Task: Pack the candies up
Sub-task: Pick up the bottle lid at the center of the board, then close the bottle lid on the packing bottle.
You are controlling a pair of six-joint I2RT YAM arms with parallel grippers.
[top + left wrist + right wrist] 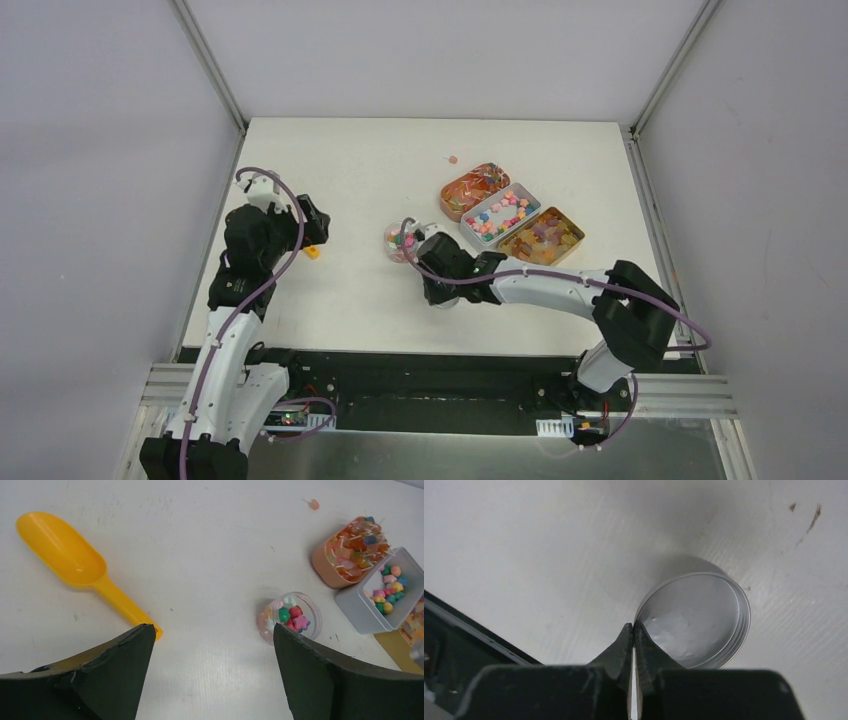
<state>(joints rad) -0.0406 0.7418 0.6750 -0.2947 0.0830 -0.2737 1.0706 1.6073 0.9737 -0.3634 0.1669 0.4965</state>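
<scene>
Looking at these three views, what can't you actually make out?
- Top view: the silver lid is hidden under the right gripper.
- Top view: the orange scoop is mostly covered by the left gripper.
- Top view: the candies are too small to count.
- Left wrist view: the gold tin is cut off by the right edge.
- Right wrist view: whether the shut gripper pinches the lid's rim or merely touches it is unclear.

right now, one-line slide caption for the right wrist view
Right gripper pinched shut on the rim of the round silver lid on the white table.
</scene>
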